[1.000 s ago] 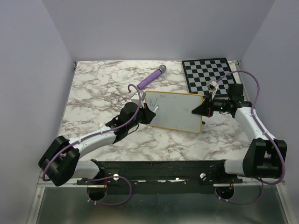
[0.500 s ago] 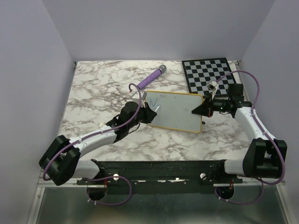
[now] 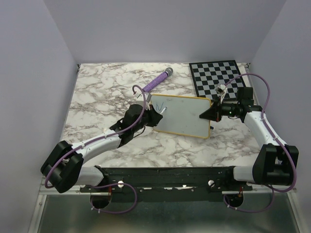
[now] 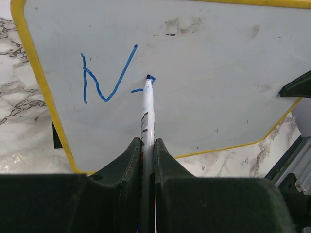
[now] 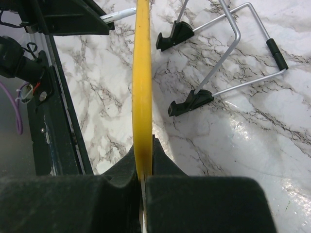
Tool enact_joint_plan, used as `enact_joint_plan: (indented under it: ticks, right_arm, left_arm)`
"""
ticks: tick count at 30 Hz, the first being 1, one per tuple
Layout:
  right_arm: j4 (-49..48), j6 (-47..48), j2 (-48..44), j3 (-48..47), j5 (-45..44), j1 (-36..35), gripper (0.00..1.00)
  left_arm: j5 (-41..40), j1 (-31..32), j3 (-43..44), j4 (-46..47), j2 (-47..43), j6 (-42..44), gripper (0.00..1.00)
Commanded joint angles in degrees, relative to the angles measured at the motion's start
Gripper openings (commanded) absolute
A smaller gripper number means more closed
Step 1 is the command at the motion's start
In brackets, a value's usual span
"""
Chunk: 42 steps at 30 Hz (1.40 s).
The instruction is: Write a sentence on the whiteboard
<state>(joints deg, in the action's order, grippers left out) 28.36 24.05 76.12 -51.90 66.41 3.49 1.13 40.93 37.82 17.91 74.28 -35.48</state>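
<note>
The whiteboard (image 3: 183,116) stands propped near the centre of the marble table (image 3: 102,97), a little toward 3 o'clock, in the overhead view. The left gripper (image 4: 147,145) reaches in from the board's 9 o'clock edge, its jaws clamped tight on a white marker (image 4: 147,104). The marker's tip rests at a short blue stroke just to the 3 o'clock side of a blue "N", all that shows of the sentence (image 4: 104,75). The right gripper (image 5: 143,160) pinches the yellow frame at the board's 3 o'clock edge. A wire stand (image 5: 228,48) with black feet is behind the board. A checkered board (image 3: 218,77) lies at 1 o'clock and a purple cylinder (image 3: 157,81) at 12 o'clock
</note>
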Motion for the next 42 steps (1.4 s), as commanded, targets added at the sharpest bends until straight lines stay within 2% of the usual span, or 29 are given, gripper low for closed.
enact_joint_plan:
  ticks: [1, 42]
  right_arm:
    - [1.35, 2.31, 0.26, -0.48, -0.58, -0.32, 0.01]
    - [1.35, 2.23, 0.17, -0.57, -0.58, -0.32, 0.01]
  left_arm:
    - [-2.36, -1.81, 0.15, -0.07, -0.72, -0.81, 0.0]
    - [4.76, -3.05, -2.23, -3.85, 1.48, -1.34, 0.0]
